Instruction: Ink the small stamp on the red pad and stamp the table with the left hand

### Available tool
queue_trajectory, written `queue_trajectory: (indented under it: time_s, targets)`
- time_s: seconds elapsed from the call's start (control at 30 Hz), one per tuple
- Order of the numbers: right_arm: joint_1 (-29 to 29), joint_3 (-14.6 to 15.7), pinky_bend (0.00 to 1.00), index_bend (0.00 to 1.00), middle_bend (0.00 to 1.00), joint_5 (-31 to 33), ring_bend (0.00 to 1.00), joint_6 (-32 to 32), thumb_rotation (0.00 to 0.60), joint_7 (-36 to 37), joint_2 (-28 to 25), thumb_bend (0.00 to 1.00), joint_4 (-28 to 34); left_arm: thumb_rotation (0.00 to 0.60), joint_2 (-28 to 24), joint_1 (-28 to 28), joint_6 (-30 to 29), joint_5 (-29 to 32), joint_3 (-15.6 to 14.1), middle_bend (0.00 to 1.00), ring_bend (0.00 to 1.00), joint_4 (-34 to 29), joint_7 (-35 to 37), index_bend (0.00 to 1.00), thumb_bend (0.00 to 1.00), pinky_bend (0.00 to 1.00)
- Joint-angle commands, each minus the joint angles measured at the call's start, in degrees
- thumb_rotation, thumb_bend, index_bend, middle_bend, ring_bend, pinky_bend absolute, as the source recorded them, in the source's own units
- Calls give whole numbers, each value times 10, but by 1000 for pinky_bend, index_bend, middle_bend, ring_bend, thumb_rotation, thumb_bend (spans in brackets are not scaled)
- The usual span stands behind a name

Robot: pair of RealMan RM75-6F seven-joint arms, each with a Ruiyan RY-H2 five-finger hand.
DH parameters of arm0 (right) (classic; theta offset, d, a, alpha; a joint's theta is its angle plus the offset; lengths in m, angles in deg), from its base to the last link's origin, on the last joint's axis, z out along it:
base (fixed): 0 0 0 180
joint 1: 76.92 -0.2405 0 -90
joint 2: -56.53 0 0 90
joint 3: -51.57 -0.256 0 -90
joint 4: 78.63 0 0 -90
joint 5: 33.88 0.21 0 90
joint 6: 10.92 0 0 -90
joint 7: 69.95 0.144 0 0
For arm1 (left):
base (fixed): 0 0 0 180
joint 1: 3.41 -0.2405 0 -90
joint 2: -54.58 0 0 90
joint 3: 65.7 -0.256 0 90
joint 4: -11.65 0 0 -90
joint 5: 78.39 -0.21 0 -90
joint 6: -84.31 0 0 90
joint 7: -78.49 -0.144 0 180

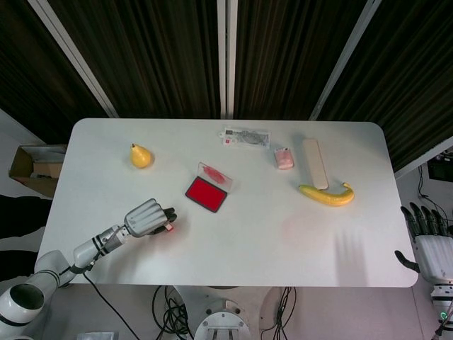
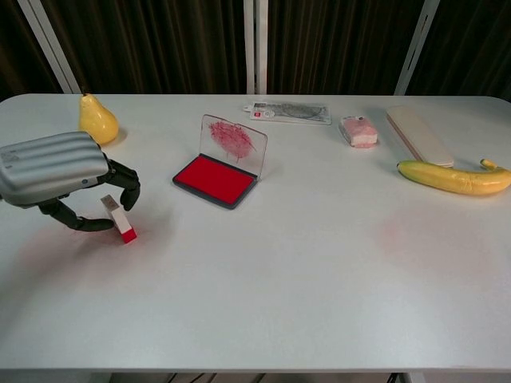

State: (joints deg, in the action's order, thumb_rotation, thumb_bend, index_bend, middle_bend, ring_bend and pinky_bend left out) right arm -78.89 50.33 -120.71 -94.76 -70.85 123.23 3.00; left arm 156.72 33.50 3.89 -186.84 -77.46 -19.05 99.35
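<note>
The small stamp (image 2: 118, 219), white with a red base, leans to the left over the table's front left, and its red tip (image 1: 170, 228) shows in the head view. My left hand (image 2: 56, 167) (image 1: 146, 217) curls over it and pinches its upper end between thumb and fingers (image 2: 128, 190). The red ink pad (image 2: 214, 179) (image 1: 206, 193) lies open to the right of the hand, with its clear lid (image 2: 233, 140) standing up behind it. My right hand (image 1: 428, 244) hangs off the table's right front corner, fingers spread, holding nothing.
A pear (image 2: 97, 120) sits behind the left hand. A banana (image 2: 453, 177), a beige bar (image 2: 419, 136), a pink packet (image 2: 359, 131) and a flat plastic packet (image 2: 289, 112) lie at the back and right. A cardboard box (image 1: 34, 168) stands off the table's left edge.
</note>
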Motion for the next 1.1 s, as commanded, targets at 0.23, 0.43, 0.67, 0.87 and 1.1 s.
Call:
queue_trajectory:
  time_s: [0.23,0.43,0.67,0.87,1.1]
  targets:
    - [0,1,0,0,0,1,0,1,600,1,3,100,-4,600,-2,1,7,7,-4,517,926,-6,-2,518,276,1000]
    - [0,0,0,0,0,1,0,0,600,1,4,100,-5,600,-2,0,7,10,-6,518,926,-6,2,520,288,1000]
    - [0,1,0,0,0,2,0,2,600,-1,5,100,-6,600,0,0,5,11,-9,523,928,-3,4,525,313,1000]
    - [0,2,0,0,0,2,0,3,600,-2,6,100,-7,600,2,0,5,14,-10,547,937,0,9,550,349,1000]
    - [0,2,0,0,0,2,0,4,600,-2,6,100,-7,600,2,0,8,22,-7,571,948,-4,23,578,359,1000]
